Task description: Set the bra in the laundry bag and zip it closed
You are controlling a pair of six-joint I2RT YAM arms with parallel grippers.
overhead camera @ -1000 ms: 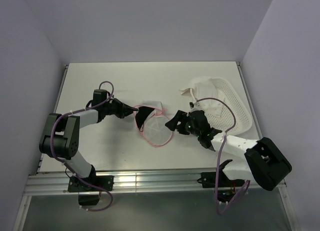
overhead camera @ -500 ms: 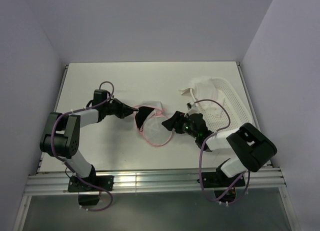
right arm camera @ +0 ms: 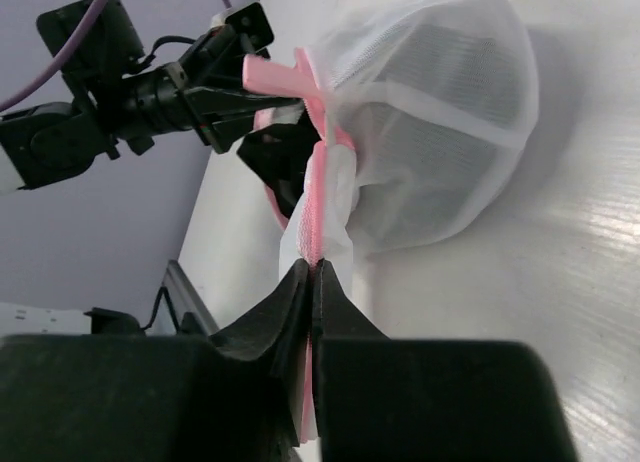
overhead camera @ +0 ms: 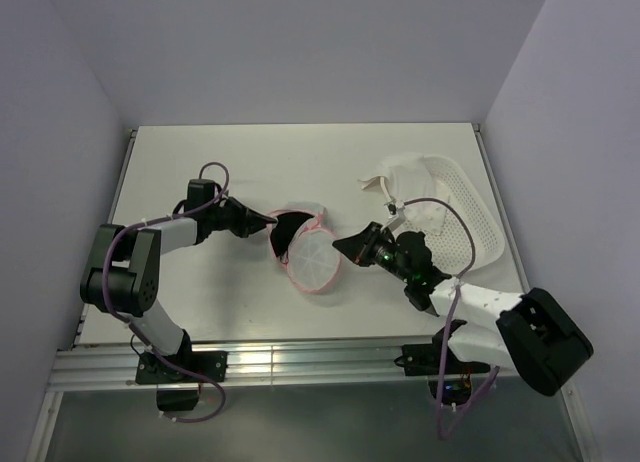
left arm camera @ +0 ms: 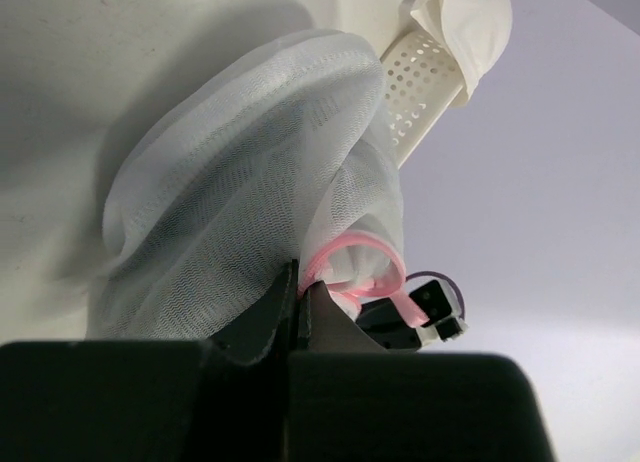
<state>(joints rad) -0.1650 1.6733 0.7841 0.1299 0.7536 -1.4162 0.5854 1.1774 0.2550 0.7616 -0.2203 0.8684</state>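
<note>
Bag [overhead camera: 315, 265] is lying mid-table, both grippers pinching its pink rim [right arm camera: 318, 132].
Right gripper [overhead camera: 337, 247] is squeezing the bag's right edge; bra [overhead camera: 287, 229] is bunching darkly at the mouth, far-left; left gripper [overhead camera: 271, 221] is clamping the rim there; basket [overhead camera: 467, 196], holding a cloth [overhead camera: 400, 172], is sitting beyond, right.

The bag [overhead camera: 312, 264] was translucent white mesh, finely netted, with pink trim [right arm camera: 270, 77] along its rim. The bra [overhead camera: 283, 230] was black. The basket [overhead camera: 497, 247] was white, patterned with rows of small holes, and the cloth [overhead camera: 405, 170] was plain white. The table [overhead camera: 300, 157] was off-white and the walls [overhead camera: 300, 52] pale lilac. The left arm [overhead camera: 172, 232] and right arm [overhead camera: 482, 304] were white and black, the left gripper [overhead camera: 268, 222] and right gripper [overhead camera: 340, 246] black, and the cables [overhead camera: 212, 169] purple.
</note>
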